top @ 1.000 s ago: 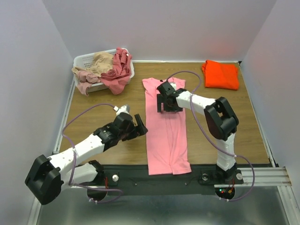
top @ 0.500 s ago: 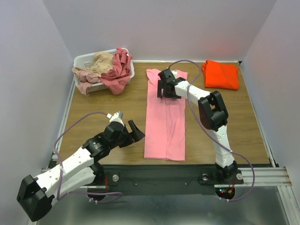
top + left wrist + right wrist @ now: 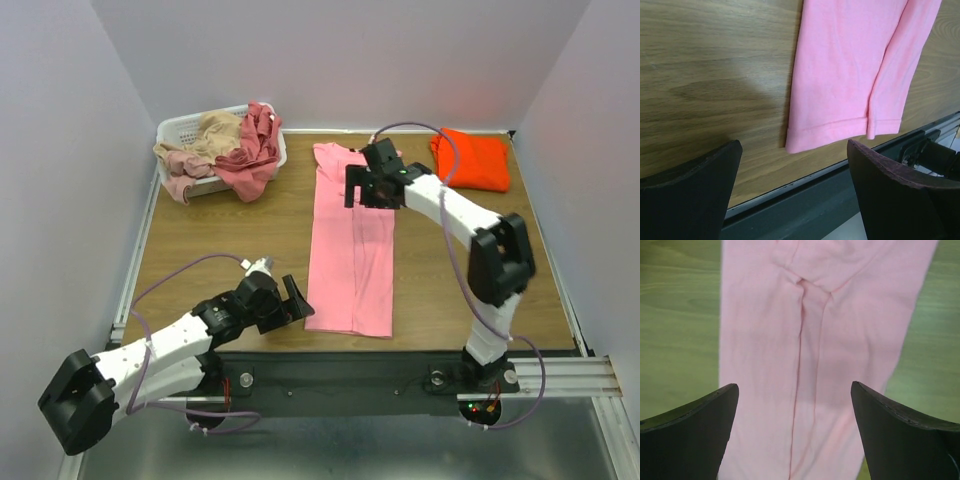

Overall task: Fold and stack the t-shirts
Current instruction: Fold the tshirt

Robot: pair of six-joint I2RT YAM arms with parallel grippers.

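A bright pink t-shirt (image 3: pixel 350 255) lies flat as a long narrow strip in the middle of the table, sides folded in. My right gripper (image 3: pixel 365 190) is open above its far part; the right wrist view shows the pink cloth (image 3: pixel 815 340) between the open fingers. My left gripper (image 3: pixel 292 302) is open and empty beside the shirt's near left corner, whose hem (image 3: pixel 840 130) shows in the left wrist view. A folded orange t-shirt (image 3: pixel 470 160) lies at the far right. Dusty rose and tan shirts (image 3: pixel 240 150) are heaped in the basket.
A white plastic laundry basket (image 3: pixel 180 128) stands at the far left. The table's near edge with its dark rail (image 3: pixel 805 200) runs just below the pink hem. Grey walls close the table on three sides.
The pink shirt has slid away from the near edge toward the back. My right gripper moved to the far end of the shirt and a little right. My left arm drew back toward the near edge.
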